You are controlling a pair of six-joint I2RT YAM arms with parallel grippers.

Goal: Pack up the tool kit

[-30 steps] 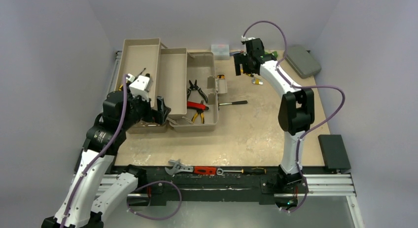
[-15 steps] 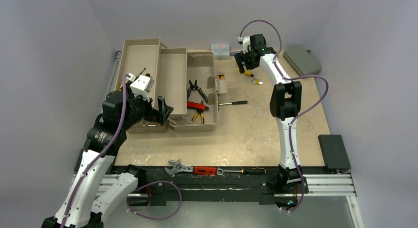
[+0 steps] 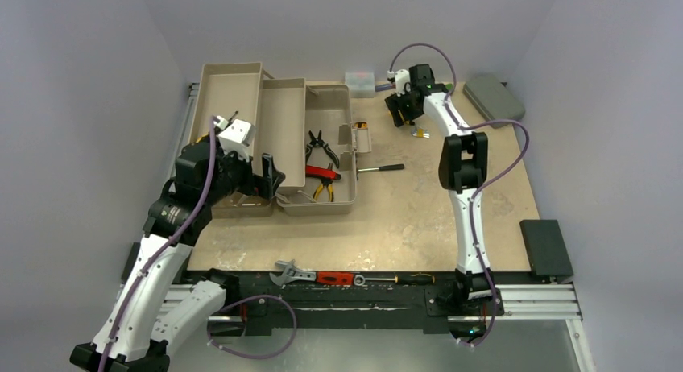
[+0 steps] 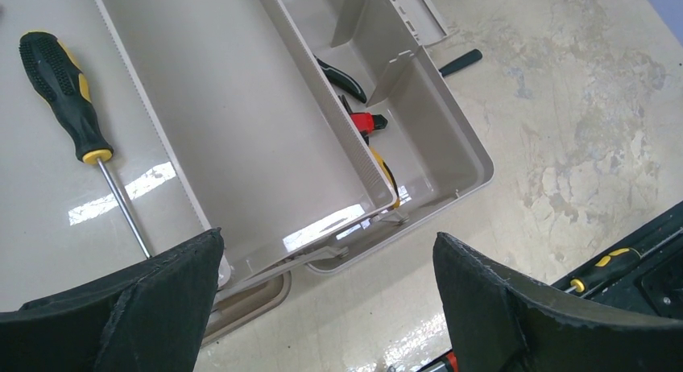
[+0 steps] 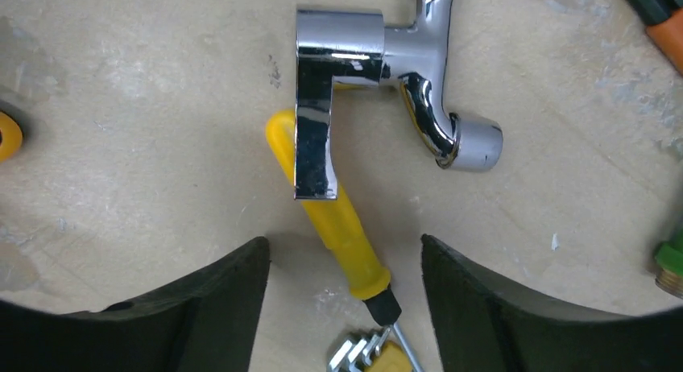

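Observation:
The tan toolbox (image 3: 330, 106) stands open at the back left with its trays (image 3: 282, 122) folded out. Black pliers (image 3: 320, 149), red pliers (image 3: 322, 173) and yellow pliers (image 3: 324, 192) lie in its base. A yellow-and-black screwdriver (image 4: 64, 94) lies in the leftmost tray. A black-handled screwdriver (image 3: 383, 169) lies on the table beside the box. My left gripper (image 3: 270, 179) is open and empty above the box's near corner (image 4: 328, 237). My right gripper (image 3: 400, 114) is open, low over a yellow-handled screwdriver (image 5: 338, 215) that lies between its fingers (image 5: 345, 241).
A chrome fitting (image 5: 378, 74) lies across the yellow handle, and a hex key set (image 5: 366, 357) lies by its tip. A grey case (image 3: 495, 98) and a small clear box (image 3: 360, 80) are at the back. A wrench (image 3: 292, 271) and a red tool (image 3: 334, 278) lie on the front rail.
My right gripper has moved down toward the yellow-handled screwdriver, staying open. My left arm has shifted slightly toward the toolbox.

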